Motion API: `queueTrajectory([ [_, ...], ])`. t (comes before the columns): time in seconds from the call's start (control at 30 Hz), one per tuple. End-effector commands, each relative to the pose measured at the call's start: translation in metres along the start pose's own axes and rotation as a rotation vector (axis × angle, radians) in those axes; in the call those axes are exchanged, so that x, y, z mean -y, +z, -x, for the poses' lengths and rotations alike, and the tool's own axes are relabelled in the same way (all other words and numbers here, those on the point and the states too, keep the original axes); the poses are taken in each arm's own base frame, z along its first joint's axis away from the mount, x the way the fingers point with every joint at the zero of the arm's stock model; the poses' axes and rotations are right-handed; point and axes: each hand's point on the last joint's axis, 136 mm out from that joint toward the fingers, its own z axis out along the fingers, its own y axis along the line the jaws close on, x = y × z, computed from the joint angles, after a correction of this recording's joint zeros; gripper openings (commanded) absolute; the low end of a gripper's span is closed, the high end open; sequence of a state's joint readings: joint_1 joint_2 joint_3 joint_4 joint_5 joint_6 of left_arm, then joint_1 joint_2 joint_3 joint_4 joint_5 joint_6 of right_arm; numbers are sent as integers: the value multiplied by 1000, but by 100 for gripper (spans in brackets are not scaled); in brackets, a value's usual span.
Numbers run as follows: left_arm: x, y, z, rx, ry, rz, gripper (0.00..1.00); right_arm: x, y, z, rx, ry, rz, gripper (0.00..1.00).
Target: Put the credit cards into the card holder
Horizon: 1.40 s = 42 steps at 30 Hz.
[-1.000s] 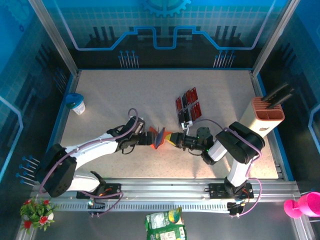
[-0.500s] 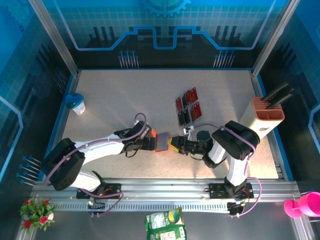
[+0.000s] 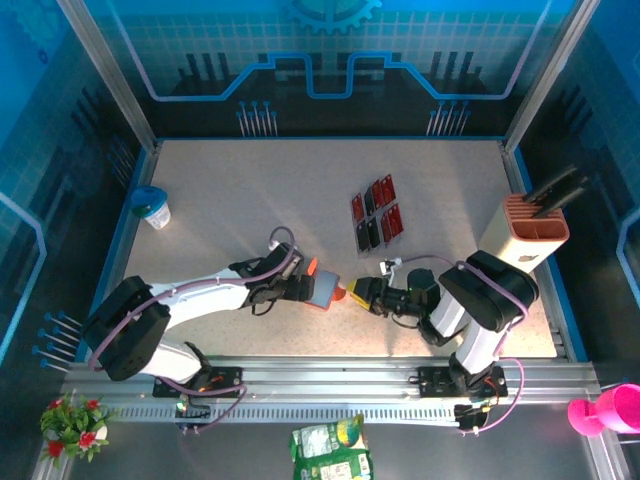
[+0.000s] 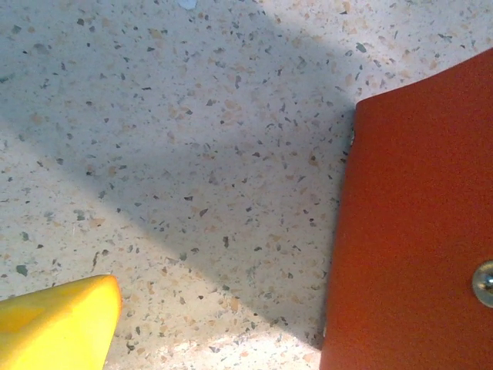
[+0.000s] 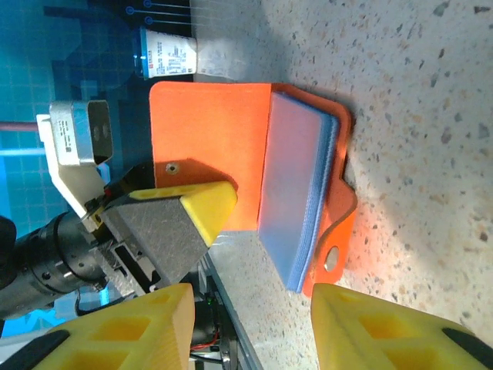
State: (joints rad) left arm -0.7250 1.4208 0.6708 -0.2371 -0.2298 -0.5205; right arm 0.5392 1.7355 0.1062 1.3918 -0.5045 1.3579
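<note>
While right claw (image 5: 250, 301) faces the holder (image 5: 208, 131) (open), cards (image 3: 375, 213) lie beyond.

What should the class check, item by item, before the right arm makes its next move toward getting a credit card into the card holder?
1. Card holder open, grey-blue inside showing: ok.
2. Left end effector steadying it, one finger on the orange flap: ok.
3. Right end effector open: ok.
4. Card held in it, ready to insert: not ok, it is empty.
5. Credit cards lying uncovered on the table, beyond the holder: ok.
6. Room in the pockets for another card: cannot tell.
</note>
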Motion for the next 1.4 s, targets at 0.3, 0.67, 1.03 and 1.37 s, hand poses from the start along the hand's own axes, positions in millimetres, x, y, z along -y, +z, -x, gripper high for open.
queueTrajectory([
  [0.3, -9, -11, 0, 44, 2, 21, 90, -30, -9, 7, 12, -247, -196, 43],
  [0.67, -18, -6, -6, 53, -60, 45, 90, -54, 2, 5, -67, -521, -477, 29],
  [1.03, -27, -8, -13, 67, -114, 59, 91, -27, 67, -11, -168, -570, -554, 13],
  [1.37, -35, -10, 1, 93, -186, 47, 93, 19, 80, -23, -232, -550, -632, 10],
])
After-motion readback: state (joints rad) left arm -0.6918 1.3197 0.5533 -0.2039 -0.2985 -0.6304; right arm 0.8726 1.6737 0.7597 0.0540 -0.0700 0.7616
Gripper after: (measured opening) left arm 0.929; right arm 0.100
